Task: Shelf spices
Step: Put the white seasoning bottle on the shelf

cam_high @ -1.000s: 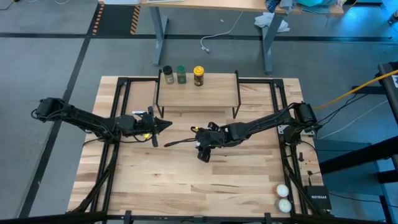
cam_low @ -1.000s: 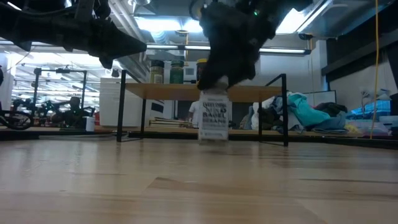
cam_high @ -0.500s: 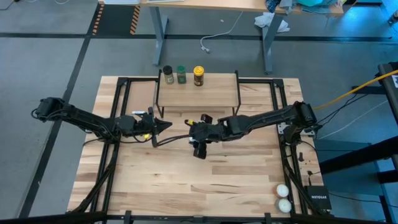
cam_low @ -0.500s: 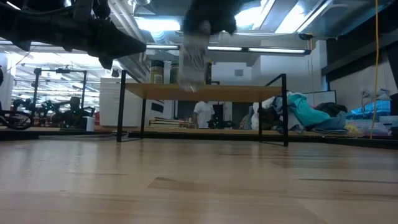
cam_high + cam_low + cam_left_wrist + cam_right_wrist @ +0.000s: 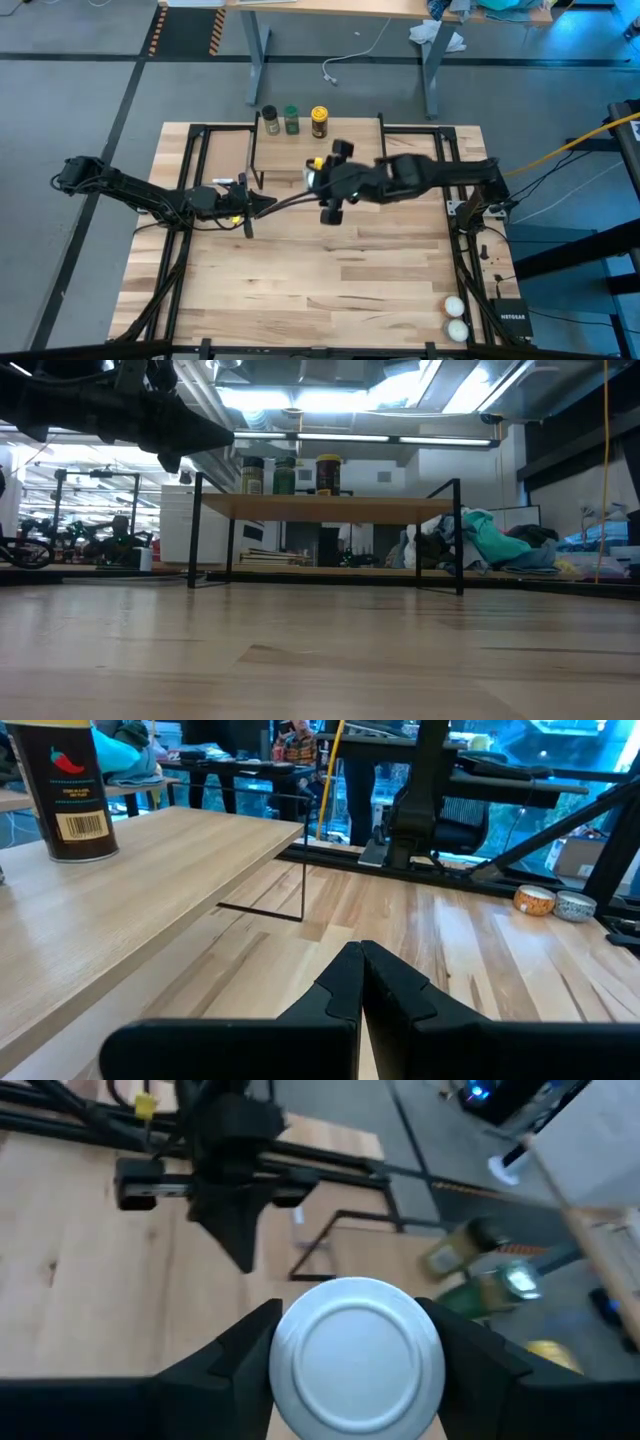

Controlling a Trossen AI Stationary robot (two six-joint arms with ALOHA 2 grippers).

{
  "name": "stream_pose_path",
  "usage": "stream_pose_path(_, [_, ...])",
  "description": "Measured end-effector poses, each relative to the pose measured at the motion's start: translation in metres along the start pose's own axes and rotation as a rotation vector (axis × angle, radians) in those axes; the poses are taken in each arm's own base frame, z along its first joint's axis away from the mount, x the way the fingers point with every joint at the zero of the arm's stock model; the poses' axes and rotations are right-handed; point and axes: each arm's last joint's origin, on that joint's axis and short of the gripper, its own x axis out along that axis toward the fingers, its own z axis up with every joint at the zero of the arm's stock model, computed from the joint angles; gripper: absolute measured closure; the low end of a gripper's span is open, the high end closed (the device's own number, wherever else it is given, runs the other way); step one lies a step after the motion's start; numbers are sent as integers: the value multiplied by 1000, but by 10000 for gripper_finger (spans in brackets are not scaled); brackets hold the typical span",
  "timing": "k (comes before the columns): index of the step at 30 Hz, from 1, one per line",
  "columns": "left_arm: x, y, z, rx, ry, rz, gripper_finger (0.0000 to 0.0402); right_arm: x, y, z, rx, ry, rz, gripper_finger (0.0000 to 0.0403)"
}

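Three jars stand on their bases along the far edge of the shelf (image 5: 318,155): black lid (image 5: 270,120), green lid (image 5: 291,119), and the amber one with the yellow lid (image 5: 319,121). The low view shows them in a row atop the shelf (image 5: 325,507). My right gripper (image 5: 322,186) hovers above the shelf's near edge, shut on the white-lidded jar (image 5: 355,1355). My left gripper (image 5: 262,203) is shut and waits just in front of the shelf's near left leg, above the table. Its wrist view shows the amber jar (image 5: 75,790) on the shelf board (image 5: 130,890). My right gripper holds the white-lidded jar at its top, pinched between the two fingers (image 5: 230,1365), one on each side of the round white lid (image 5: 355,1320). The fingers slant down and out to the left. The jar is lifted clear, tilted over with the gripper; its body is hidden under the lid.
Two small bowls (image 5: 456,317) lie at the table's near right corner. Black frame rails (image 5: 190,200) run along the table's left and right sides. Bare tabletop (image 5: 330,280) spreads near of the shelf. Desks and clutter stand beyond the far edge.
My right gripper has lifted the white-lidded jar off the table in front of the shelf. It has carried it up and toward the far edge, to above the shelf's near edge. Jar and gripper have risen out of the low view.
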Motion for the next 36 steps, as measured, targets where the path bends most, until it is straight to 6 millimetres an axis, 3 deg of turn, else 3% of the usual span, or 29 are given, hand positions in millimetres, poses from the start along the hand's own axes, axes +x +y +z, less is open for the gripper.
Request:
stream_pose_path(9, [-1,-2,0,-7,1,-13,402,-61,-36,20,-139,-51,-96,194])
stream_pose_path(14, [-1,-2,0,-8,-2,-13,401,-94,-57,18,-172,-128,-149,194])
stream_pose_path(25, [-1,-2,0,-7,0,-13,402,-176,-111,-6,-44,-246,-278,194])
stream_pose_path(36, [-1,-2,0,-11,0,-13,401,-220,-157,-32,-7,-280,-431,194])
